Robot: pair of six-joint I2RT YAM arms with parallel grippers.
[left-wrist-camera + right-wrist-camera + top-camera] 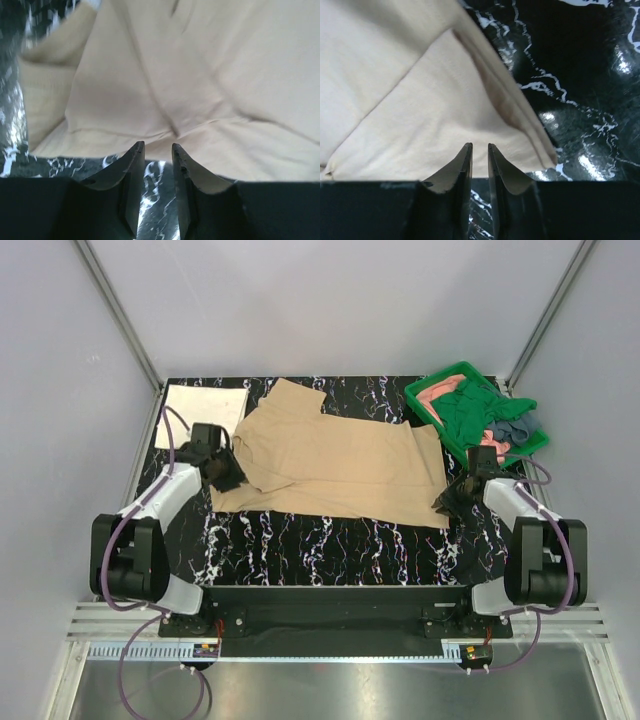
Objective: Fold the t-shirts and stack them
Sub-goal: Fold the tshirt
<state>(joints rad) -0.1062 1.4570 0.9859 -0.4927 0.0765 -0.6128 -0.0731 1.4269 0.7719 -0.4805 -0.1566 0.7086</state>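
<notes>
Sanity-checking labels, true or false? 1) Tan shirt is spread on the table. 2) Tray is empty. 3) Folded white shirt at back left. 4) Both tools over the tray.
1. True. The tan shirt lies spread on the table.
2. False. The tray holds a pink shirt, a green shirt and a grey-blue shirt.
3. True. The white shirt lies folded there.
4. False. The left tool and right tool are at the tan shirt's edges.

You won't find any readable text, labels, brands or numbers on anything in these 3 views.
</notes>
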